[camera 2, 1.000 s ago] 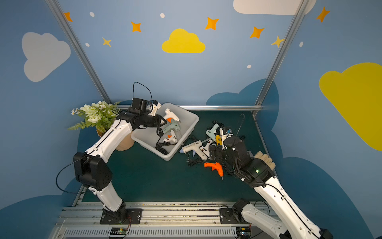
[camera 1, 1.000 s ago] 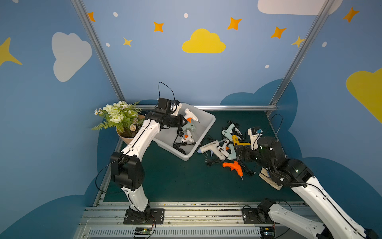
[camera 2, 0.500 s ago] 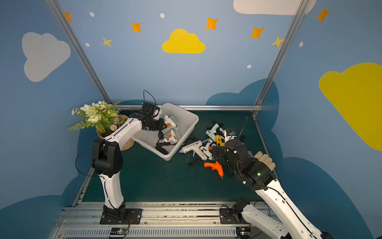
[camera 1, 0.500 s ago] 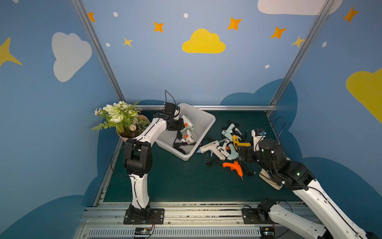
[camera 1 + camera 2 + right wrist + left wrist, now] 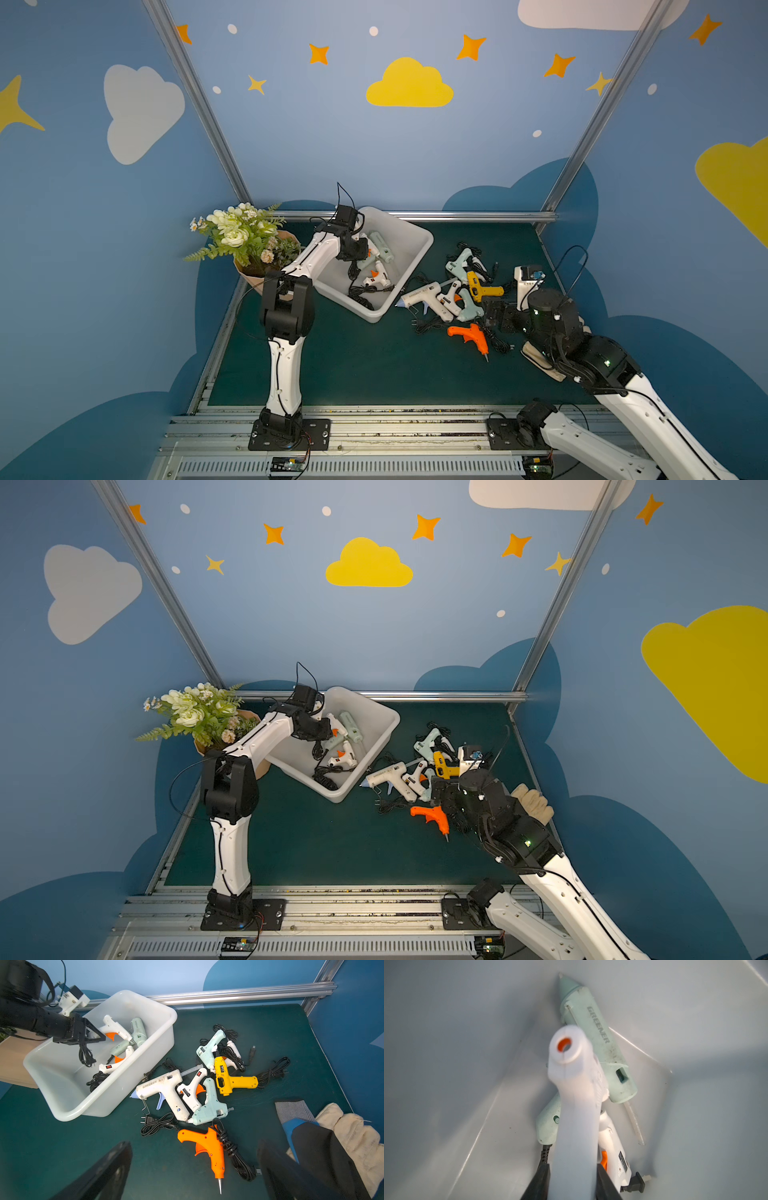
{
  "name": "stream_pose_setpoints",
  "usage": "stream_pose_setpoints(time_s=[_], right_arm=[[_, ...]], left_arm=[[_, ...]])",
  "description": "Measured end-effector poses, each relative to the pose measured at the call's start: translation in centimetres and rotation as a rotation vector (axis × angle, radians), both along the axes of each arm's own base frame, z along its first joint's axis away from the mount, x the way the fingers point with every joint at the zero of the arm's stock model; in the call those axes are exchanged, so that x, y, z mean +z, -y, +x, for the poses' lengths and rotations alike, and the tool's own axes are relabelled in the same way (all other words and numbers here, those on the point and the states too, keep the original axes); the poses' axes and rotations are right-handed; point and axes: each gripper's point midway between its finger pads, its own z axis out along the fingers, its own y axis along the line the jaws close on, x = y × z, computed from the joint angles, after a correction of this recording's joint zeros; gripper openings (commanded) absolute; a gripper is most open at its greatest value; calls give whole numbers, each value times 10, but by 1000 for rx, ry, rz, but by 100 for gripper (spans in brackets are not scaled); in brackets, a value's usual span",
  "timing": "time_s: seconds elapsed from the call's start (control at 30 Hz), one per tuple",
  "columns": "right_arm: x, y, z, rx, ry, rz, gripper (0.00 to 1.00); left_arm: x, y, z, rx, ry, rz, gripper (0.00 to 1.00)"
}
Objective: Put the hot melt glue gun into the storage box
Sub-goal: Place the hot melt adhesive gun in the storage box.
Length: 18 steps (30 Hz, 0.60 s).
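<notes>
Over the box [image 5: 158,1043], at the back left of the surface [image 5: 353,365], the left gripper [image 5: 94,1035] holds a white gun [image 5: 575,1105] by the handle. Its jaws are narrow and lie against both sides of the handle. That gun is inside the box, its barrel slanting over a green gun [image 5: 600,1043] that lies on the bottom; whether the two touch I cannot tell. Another small gun [image 5: 116,1061] and a coiled cord lie nearer the box's front corner. Just beside the box, more guns lie heaped with tangled cords, a yellow gun [image 5: 230,1080] among them. An orange gun [image 5: 209,1147] lies at the heap's near edge. Near it hovers the right gripper [image 5: 494,318], jaws wide and empty. A flower pot [image 5: 249,241] stands just left of the box.
</notes>
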Motion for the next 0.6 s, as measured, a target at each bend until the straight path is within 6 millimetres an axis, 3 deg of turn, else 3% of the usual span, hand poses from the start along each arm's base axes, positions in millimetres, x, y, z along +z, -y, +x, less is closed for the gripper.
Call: stream_pose_setpoints(time_s=[0.1,0.37,0.5,0.6], right_arm=[[2,-1,0,4,5,10,98],[1,-2,0,0,2,19,98],[-1,-1,1,-15,-2,25,98],[-3,0,3,-29,-9,24,98]], left_arm=[[-10,-3,-3,3,-26,19,52],[-15,-11,-5,24,-30,63,63],[-14,-17,-18,32,-36,84,82],[4,-19,-28,36,-8,82,97]])
